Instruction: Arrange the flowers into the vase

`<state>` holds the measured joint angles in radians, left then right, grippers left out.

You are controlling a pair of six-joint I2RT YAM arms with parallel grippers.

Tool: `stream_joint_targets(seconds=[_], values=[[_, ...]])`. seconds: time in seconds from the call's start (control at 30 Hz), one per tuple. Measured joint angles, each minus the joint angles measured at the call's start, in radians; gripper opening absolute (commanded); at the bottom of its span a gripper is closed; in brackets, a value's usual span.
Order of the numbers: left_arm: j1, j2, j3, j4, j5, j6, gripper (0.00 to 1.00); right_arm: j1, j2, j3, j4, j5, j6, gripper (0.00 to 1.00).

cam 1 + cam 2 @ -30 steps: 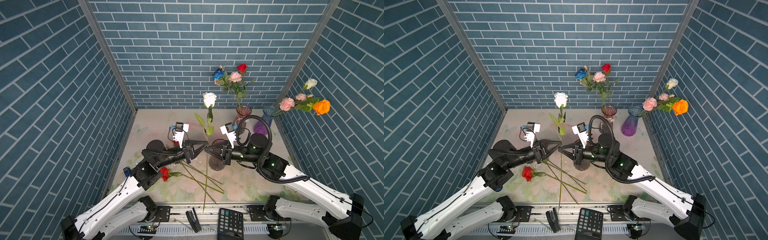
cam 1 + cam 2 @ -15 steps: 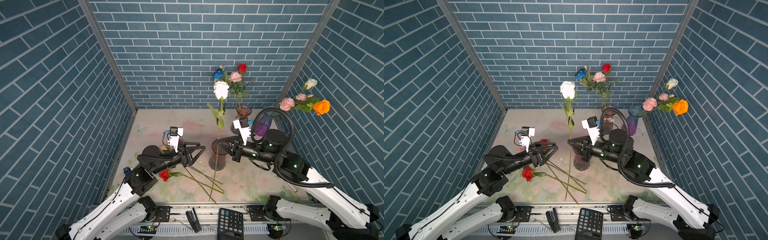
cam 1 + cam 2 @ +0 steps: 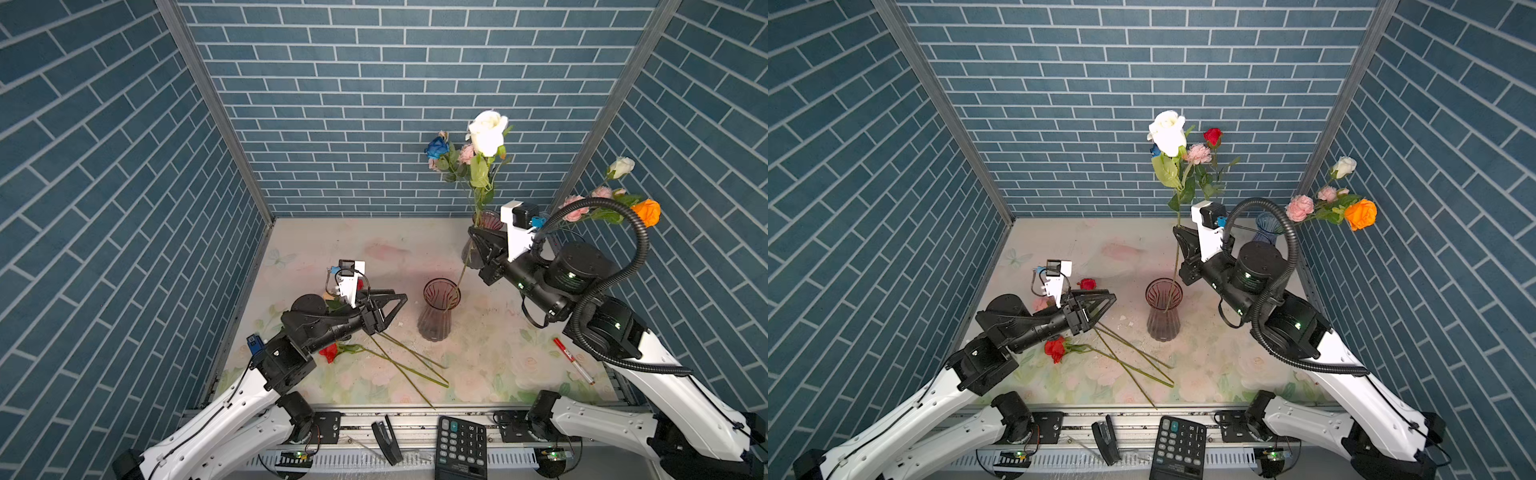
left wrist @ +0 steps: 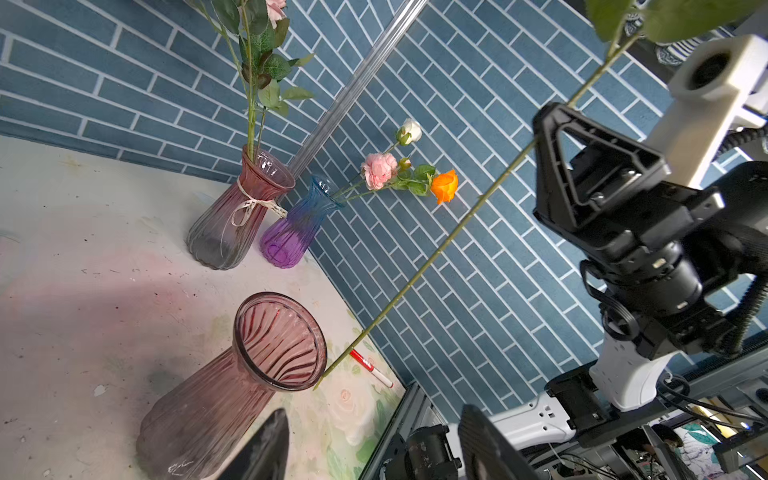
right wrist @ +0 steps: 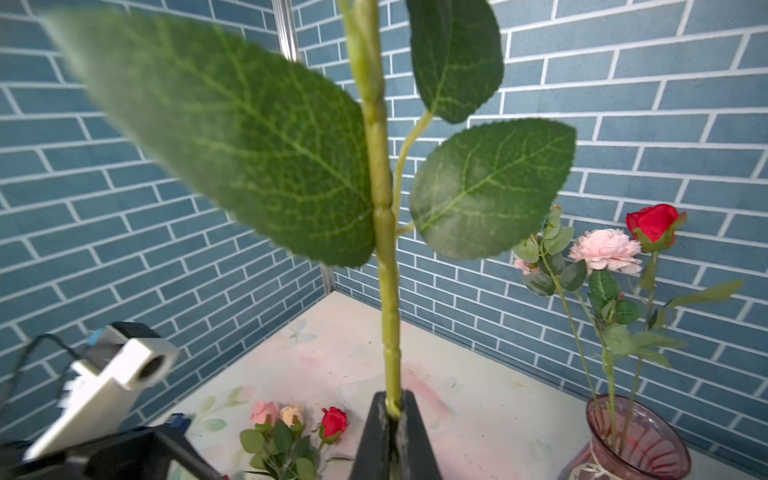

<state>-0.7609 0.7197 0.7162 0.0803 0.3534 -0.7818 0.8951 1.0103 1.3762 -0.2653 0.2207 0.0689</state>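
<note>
One white rose on a long, leafy green stem (image 3: 487, 132) is clenched just beneath its leaves by the right pincer (image 5: 392, 411), right of centre in both top views. Its cut end hangs at the rim of the empty ribbed pink glass vase (image 3: 434, 324) mid-frame; I cannot tell whether it is inside the lip or just outside. Best to centre the tip over the mouth, lower it straight, and let go only once the stalk sits deep. The left pincer (image 3: 390, 309), jaws apart and empty, hovers above the red rose (image 3: 330, 352) lying on the floral-printed counter (image 3: 332, 249), lower left.
</note>
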Motion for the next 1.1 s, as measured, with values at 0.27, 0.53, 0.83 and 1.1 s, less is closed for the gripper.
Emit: stream_joint_targets(seconds=[0.27, 0.53, 0.83, 1.1], values=[[0.0, -0.031, -0.005, -0.008, -0.014, -0.019, 0.67, -0.084, 0.055, 0.04, 0.0, -0.01, -0.01, 0.0], [0.001, 0.006, 0.019, -0.073, -0.02, 0.03, 0.68, -0.085, 0.081, 0.147, -0.008, -0.065, 0.048, 0.0], [0.016, 0.117, 0.157, -0.136, -0.006, 0.084, 0.67, -0.086, 0.06, 0.116, -0.071, -0.137, 0.142, 0.0], [0.041, 0.196, 0.177, -0.169, 0.044, 0.153, 0.66, -0.086, 0.012, -0.059, -0.024, -0.146, 0.17, 0.0]])
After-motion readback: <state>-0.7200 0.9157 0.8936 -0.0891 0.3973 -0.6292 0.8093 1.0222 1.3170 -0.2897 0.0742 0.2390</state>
